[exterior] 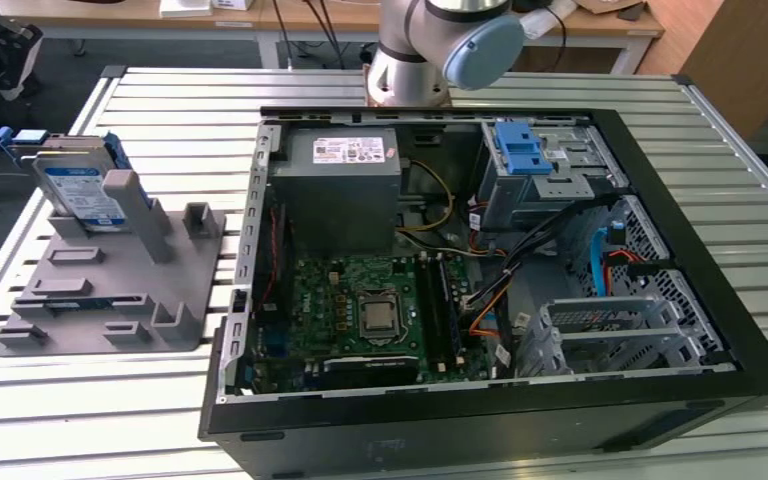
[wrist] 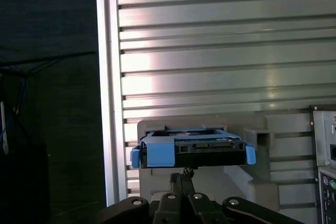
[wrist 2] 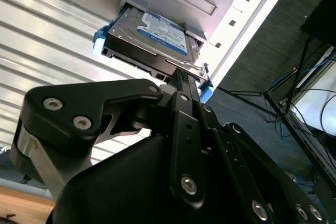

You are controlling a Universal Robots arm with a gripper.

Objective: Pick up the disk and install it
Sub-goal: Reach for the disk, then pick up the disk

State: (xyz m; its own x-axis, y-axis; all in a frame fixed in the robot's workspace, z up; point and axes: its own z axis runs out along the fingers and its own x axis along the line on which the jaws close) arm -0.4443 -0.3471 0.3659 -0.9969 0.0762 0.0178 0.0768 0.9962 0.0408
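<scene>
Exterior view: the disk (exterior: 80, 188) stands on edge in the grey holder (exterior: 117, 300), at the exterior view's left, well apart from the open case (exterior: 491, 420). In the first wrist view the gripper (wrist: 184, 174) points at the disk's edge, jaws pressed together on nothing. We judge this the approach to the pick. A grasp calls for jaws parted and squared to the carrier.
</scene>
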